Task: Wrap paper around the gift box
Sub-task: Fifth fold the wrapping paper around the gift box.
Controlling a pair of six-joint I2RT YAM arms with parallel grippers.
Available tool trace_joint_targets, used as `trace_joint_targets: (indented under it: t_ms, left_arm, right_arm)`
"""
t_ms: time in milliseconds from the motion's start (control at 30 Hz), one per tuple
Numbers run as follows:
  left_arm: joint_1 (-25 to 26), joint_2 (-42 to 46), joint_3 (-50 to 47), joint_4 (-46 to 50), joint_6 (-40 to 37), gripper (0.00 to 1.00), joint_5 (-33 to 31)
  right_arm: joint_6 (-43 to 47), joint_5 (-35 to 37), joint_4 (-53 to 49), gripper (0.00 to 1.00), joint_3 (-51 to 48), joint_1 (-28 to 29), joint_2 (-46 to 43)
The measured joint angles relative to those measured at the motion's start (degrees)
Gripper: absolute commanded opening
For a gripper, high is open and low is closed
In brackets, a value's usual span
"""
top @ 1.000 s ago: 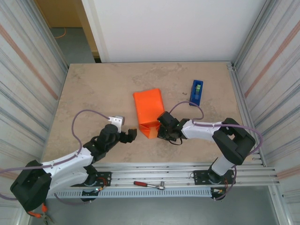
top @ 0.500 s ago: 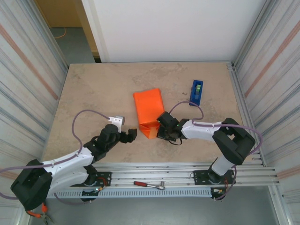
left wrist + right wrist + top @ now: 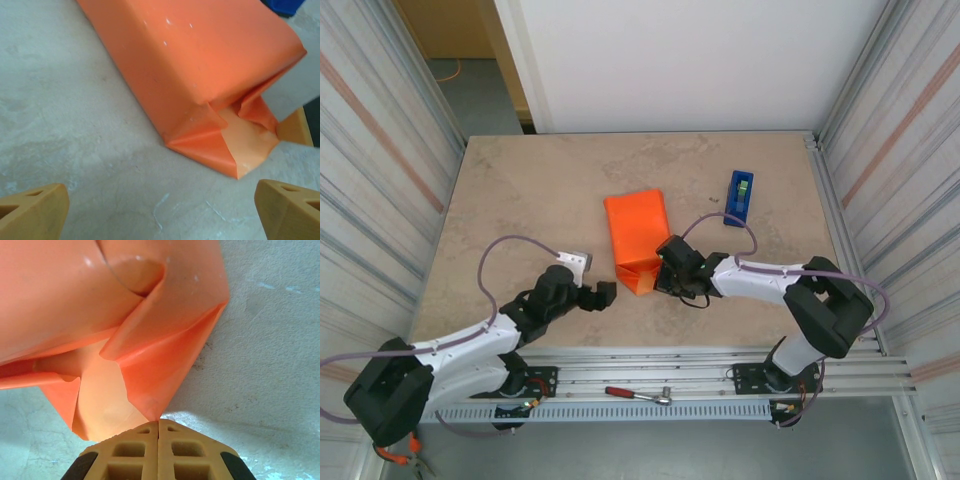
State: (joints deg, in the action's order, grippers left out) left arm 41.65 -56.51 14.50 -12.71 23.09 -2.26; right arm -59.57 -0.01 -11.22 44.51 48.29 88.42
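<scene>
Paper (image 3: 638, 235): middle of table (image 3: 520, 190); folded over box shape; near-end flaps lie flat
Right gripper (image 3: 159, 429): fingers pressed together; tips at flap edge
Left gripper (image 3: 160, 210): fingers spread wide; empty; just short of flap

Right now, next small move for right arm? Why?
Probably push the shut right gripper forward to fold the end flap of the paper up against the wrapped end. Its tips sit at the flap's edge; the flap lies flat on the table; the open left gripper hovers apart.

Orange paper (image 3: 200, 65) folded into a block on the table (image 3: 65, 115), left tool (image 3: 160, 212) spread wide
</scene>
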Motion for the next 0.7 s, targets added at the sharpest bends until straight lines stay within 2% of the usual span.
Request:
trace_joint_targets:
  t_ms: [267, 367, 567, 700]
  left_arm:
    - [0.0, -4.2, 0.07, 1.73, -2.08, 0.75, 6.47]
    - [0.0, -6.32, 0.07, 1.25, -2.75, 0.64, 8.85]
    - [0.24, -11.28, 0.37, -1.4, -3.82, 0.37, 13.07]
    - [1.57, -14.95, 1.53, -3.52, -4.09, 0.32, 14.82]
  right_arm:
    - [0.0, -0.96, 0.13, 0.0, 0.79, -1.14, -1.51]
    - [0.0, -1.6, 0.24, 0.0, 1.05, -1.84, -1.92]
    - [0.0, -3.04, 0.5, 0.0, 1.75, -2.84, -1.95]
    - [-0.02, -3.82, 0.55, 0.0, 1.79, -3.37, -1.97]
